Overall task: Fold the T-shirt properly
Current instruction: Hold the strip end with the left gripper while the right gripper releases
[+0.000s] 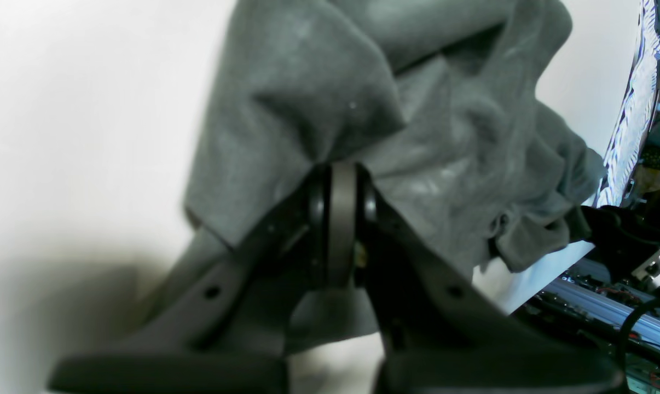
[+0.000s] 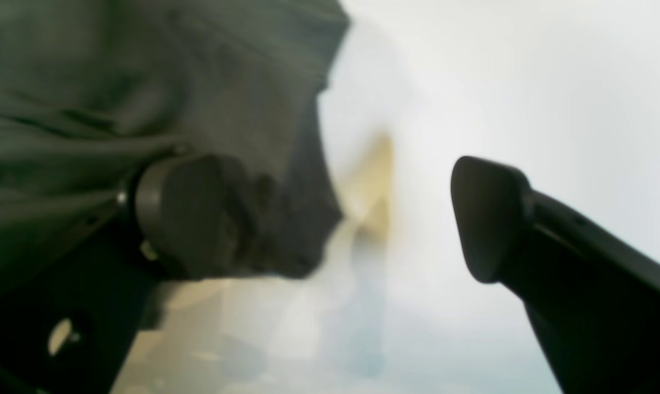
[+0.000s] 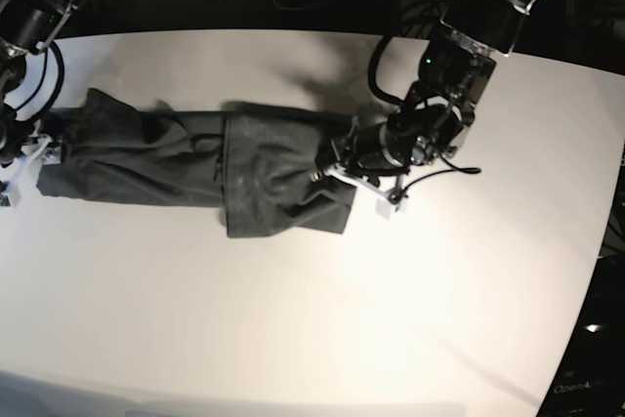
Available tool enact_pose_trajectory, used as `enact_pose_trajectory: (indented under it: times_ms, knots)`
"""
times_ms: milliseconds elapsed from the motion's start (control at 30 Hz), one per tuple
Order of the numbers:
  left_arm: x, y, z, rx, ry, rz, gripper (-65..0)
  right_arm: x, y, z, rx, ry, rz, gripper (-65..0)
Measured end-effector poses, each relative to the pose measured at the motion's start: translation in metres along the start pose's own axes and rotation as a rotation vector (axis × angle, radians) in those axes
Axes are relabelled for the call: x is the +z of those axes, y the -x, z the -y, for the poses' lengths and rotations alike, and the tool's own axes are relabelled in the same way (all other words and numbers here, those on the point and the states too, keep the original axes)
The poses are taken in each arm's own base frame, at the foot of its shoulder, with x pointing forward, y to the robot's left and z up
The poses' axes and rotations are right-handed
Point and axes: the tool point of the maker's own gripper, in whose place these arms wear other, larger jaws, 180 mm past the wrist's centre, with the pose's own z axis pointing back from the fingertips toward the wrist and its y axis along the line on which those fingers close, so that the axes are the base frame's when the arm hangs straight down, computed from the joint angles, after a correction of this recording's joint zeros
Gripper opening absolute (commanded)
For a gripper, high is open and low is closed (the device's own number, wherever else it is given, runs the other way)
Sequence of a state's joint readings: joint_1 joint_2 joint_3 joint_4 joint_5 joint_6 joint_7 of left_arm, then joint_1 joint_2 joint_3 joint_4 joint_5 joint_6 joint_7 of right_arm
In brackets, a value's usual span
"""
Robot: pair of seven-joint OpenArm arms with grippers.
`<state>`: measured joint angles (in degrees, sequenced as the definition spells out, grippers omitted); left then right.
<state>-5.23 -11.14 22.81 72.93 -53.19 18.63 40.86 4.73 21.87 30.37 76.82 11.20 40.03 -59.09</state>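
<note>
T-shirt: We found the T-shirt (image 3: 195, 158) lying as a long dark band across the white table (image 3: 322, 339), running from the far edge under our right arm to about the middle. A squarer panel (image 3: 278, 178) sat doubled over the band at that middle end, which we read as a fold already laid.

Left gripper: Our left gripper (image 1: 338, 180) was clamped tight on a pinch of grey cloth. In the base view it (image 3: 337, 165) sat at the band's inner end, right at the edge of the doubled panel. We judged it gripped there to carry that end over or to keep the layers from sliding apart.

Right gripper: Our right gripper (image 2: 330, 219) stood with its jaws spread wide and nothing between them. One finger (image 2: 182, 213) hovered above the cloth and the other (image 2: 488, 219) hung over bare table. In the base view it (image 3: 24, 148) sat at the band's far end. We took that spread for either a let-go or a reach for the hem; we could not tell which.

Fold state: The band looked narrow, as if the sides were already turned in, though wrinkles ran along it.

Risk: With only one end gripped, we judged a pull from the left could drag the free end out of line.
</note>
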Motion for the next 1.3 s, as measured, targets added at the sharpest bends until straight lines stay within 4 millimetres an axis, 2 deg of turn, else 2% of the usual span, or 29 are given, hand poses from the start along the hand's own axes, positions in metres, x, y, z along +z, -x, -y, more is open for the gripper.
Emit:
enact_pose_trajectory:
  times_ms: [233,433,500,600,667,800,933,1133,1300]
  knots:
    - [0.001,0.001,-0.001,-0.004,-0.002,0.012,-62.2,0.001,-0.011,-0.010,-0.035,-0.061,0.061,-0.6]
    - [0.001,0.001,-0.001,-0.004,-0.002,0.011,-62.2,0.002,-0.019,-0.008,-0.037,-0.059,0.112,-0.6]
    - [0.001,0.001,-0.001,-0.004,-0.002,0.012,-62.2,-0.003,-0.016,-0.005,-0.053,-0.069,0.118,-0.6]
    - [0.001,0.002,-0.002,-0.002,-0.003,0.014,-62.2,-0.016,0.005,-0.001,-0.095,-0.092,0.065,-0.6]
    - [0.001,0.003,-0.003,-0.001,-0.005,0.014,-62.2,-0.021,0.010,0.002,-0.112,-0.095,0.063,-0.6]
    - [0.006,0.000,-0.012,0.050,-0.002,-0.007,-62.2,-0.018,0.002,0.010,-0.105,-0.083,0.093,-0.6]
    - [0.011,-0.003,-0.024,0.052,-0.017,-0.020,-62.2,-0.017,0.003,0.014,-0.101,-0.075,0.089,-0.6]
    - [0.012,-0.003,-0.025,0.056,-0.017,-0.022,-62.2,-0.017,0.003,0.013,-0.102,-0.077,0.089,-0.6]
    - [0.012,-0.003,-0.025,0.055,-0.017,-0.022,-62.2,-0.021,0.004,0.004,-0.110,-0.093,0.089,-0.3]
